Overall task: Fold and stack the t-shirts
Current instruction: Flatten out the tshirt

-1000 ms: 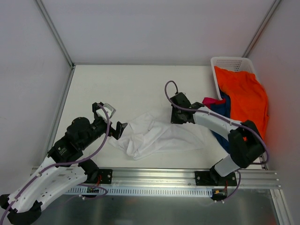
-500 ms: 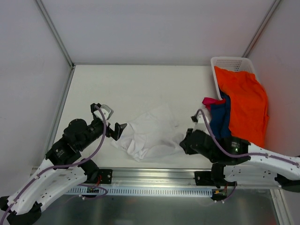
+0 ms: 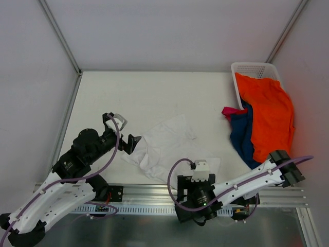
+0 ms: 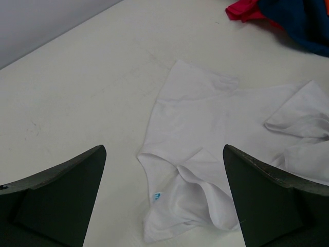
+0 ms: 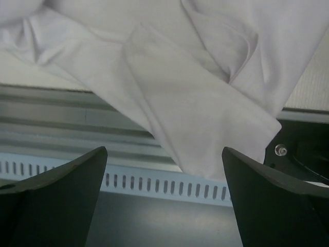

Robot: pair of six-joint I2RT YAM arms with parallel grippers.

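The white t-shirt (image 3: 164, 144) lies rumpled on the table (image 3: 144, 92), a corner overhanging its near edge, with left tool (image 3: 126, 131) and right tool (image 5: 163, 154) both wide and empty; flattening seems in hand, so next each should pinch an edge.

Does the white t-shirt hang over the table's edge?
Yes, in the right wrist view a folded corner of the white t-shirt lies out over the metal rail.

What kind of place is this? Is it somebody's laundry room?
Probably a robot lab booth, not a home: robot arms bolted to a metal rail, plain white walls around the table, t-shirts for folding practice.
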